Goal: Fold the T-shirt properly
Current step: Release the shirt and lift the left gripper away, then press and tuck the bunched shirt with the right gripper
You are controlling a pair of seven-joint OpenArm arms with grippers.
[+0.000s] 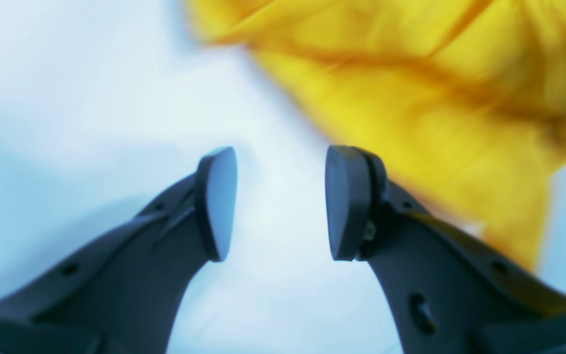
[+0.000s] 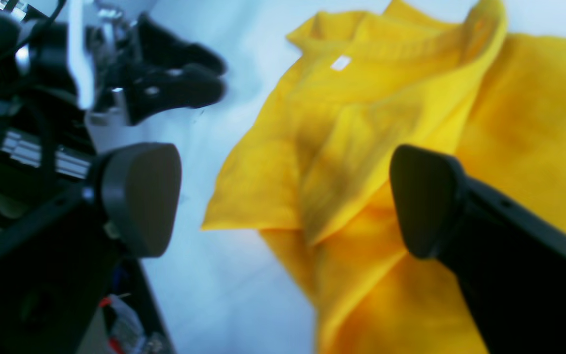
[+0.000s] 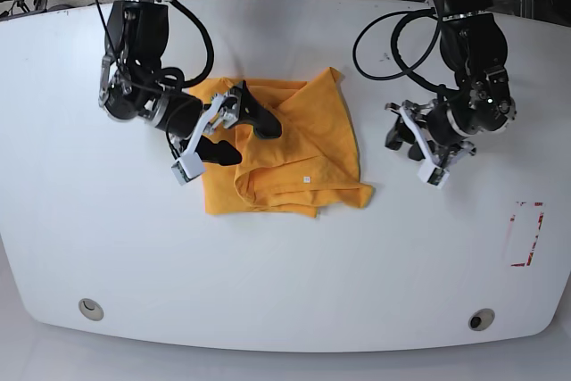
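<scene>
- T-shirt (image 3: pixel 285 149): orange-yellow, bunched in a loose rumpled heap on the white table (image 3: pixel 285 292), a bit left of centre in my base view, in the far half of the table.
- Fabric is folded over itself; a corner sticks out to the right on the near side, another peak points toward the far edge. I see a small white tag (image 3: pixel 306 179) on the near part.
- Right gripper (image 3: pixel 234 129): on the left side of my base view, hovering over the left part of the T-shirt. Fingers spread apart, one over the middle of the cloth, the other over the left edge lower down. Nothing between them.
- Right wrist view: both pads wide apart, T-shirt (image 2: pixel 386 147) lies under and between them, collar and tag (image 2: pixel 340 63) toward the top. I can't tell if either pad touches the cloth.
- Left gripper (image 3: pixel 417 138): on the right side of my base view, well apart from the T-shirt, over bare table to the right of it.
- Left wrist view: left gripper (image 1: pixel 281 204) fingers apart, only white table between them. Blurred T-shirt (image 1: pixel 435 98) fills the upper right, beyond and beside the right-hand finger (image 1: pixel 347 201), not gripped.
- Red-outlined mark (image 3: pixel 526 234) on the table near the right edge.
</scene>
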